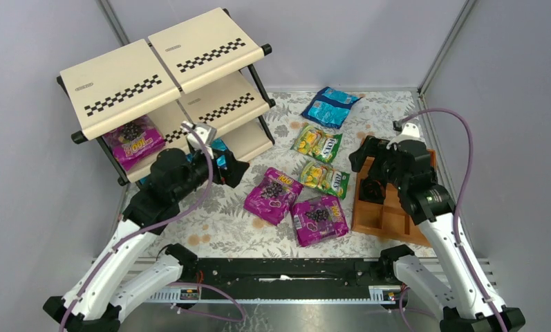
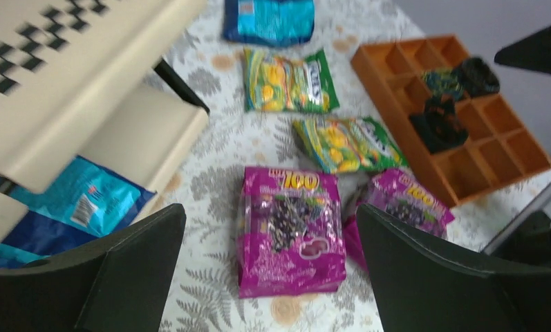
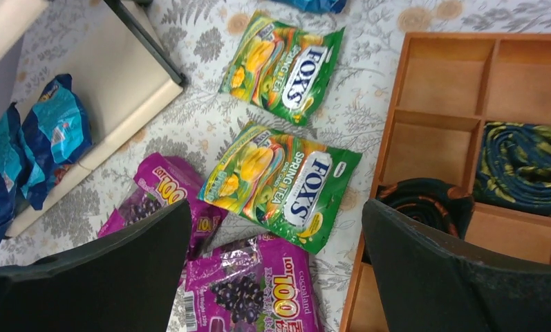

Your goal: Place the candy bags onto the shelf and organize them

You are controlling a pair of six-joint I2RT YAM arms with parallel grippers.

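The shelf (image 1: 162, 69) stands at the back left. One magenta candy bag (image 1: 133, 142) lies on its middle board, and blue bags (image 2: 86, 200) lie on its lowest board. On the table lie two magenta bags (image 1: 273, 195) (image 1: 319, 219), two green FOX'S bags (image 1: 317, 142) (image 1: 325, 178) and a blue bag (image 1: 330, 106). My left gripper (image 1: 229, 168) hangs open and empty beside the lowest board, above the nearer magenta bag (image 2: 290, 228). Over the orange tray's left edge my right gripper (image 1: 363, 173) is open and empty, by a green bag (image 3: 286, 183).
An orange-brown compartment tray (image 1: 390, 218) sits at the right, with dark coiled items (image 3: 528, 166) in some cells. The shelf's black frame leg (image 2: 182, 86) stands close to my left gripper. Grey walls close in the left, back and right sides.
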